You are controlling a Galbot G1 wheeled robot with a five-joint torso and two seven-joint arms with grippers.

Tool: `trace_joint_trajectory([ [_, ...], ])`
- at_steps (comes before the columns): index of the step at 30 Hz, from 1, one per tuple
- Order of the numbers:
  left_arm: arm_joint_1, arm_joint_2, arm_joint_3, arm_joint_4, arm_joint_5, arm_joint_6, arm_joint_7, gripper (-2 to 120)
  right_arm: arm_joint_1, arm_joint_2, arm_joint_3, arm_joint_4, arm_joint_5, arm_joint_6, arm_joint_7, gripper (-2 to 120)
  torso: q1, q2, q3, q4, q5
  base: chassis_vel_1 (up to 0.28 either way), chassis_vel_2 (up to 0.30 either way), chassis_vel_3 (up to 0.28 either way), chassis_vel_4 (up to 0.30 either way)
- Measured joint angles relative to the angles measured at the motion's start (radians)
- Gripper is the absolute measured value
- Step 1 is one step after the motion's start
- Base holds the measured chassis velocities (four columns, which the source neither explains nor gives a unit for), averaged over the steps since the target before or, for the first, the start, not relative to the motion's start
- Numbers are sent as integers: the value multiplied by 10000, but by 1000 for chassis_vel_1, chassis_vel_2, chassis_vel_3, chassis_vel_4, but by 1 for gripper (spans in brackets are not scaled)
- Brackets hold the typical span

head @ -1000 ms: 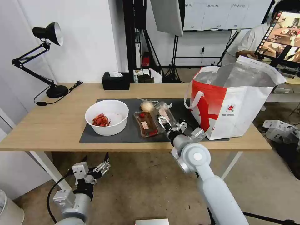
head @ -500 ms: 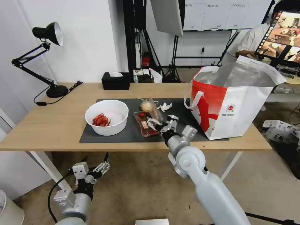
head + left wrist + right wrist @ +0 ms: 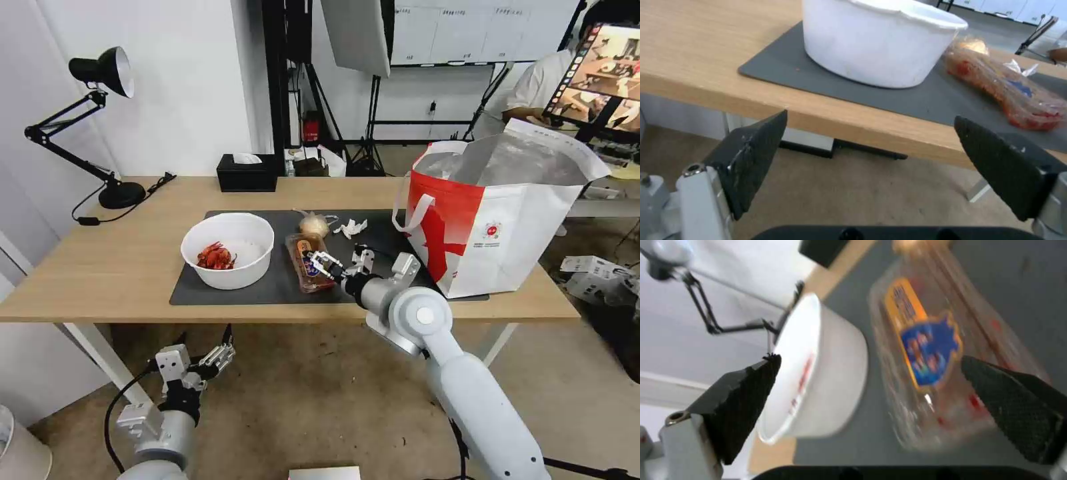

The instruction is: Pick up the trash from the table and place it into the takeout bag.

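Left gripper (image 3: 212, 358) parked low before table (image 3: 100, 267) edge, fingers spread, empty. White bowl (image 3: 228, 249) on mat (image 3: 267, 283). Clear tray (image 3: 308, 263) just beside bowl, lid closed. Right gripper (image 3: 339, 260) over tray, fingers apart, gripping nothing. Knotted bag (image 3: 313, 225) and tissue (image 3: 351, 228) behind tray. Takeout bag (image 3: 497, 227) stands open at far right.

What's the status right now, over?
Right gripper open over the clear tray. Left gripper open, parked in front of the table. Nothing blocking.

A white bowl (image 3: 228, 259) of red shells is sitting left on the table (image 3: 100, 267). The clear tray (image 3: 308, 263), knotted bag (image 3: 315, 225) and tissue (image 3: 351, 228) are lying between it and the upright takeout bag (image 3: 493, 227).
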Motion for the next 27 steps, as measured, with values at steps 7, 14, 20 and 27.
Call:
trace_joint_trajectory([
  [7,-337,281,4,0,-417,-101,61,100,2493,-1047,-1688,-1639,-3817,-288,-3810,93,0,1,1,3,-2,0,0,0,0],
  [14,-1007,910,66,102,-1650,207,16,100,4435,-1554,-3187,-3825,-6205,-276,-6244,69,1,0,1,1,-1,0,0,0,0],
  [20,-1244,1162,143,109,-2542,517,-57,100,5046,-1528,-3807,-5294,-7929,-226,-8624,45,1,0,1,1,0,0,0,0,0],
  [27,-1625,1427,233,251,-3412,838,-120,100,5301,-1244,-3959,-6181,-8533,-258,-9485,24,1,0,0,2,0,0,0,0,0],
])
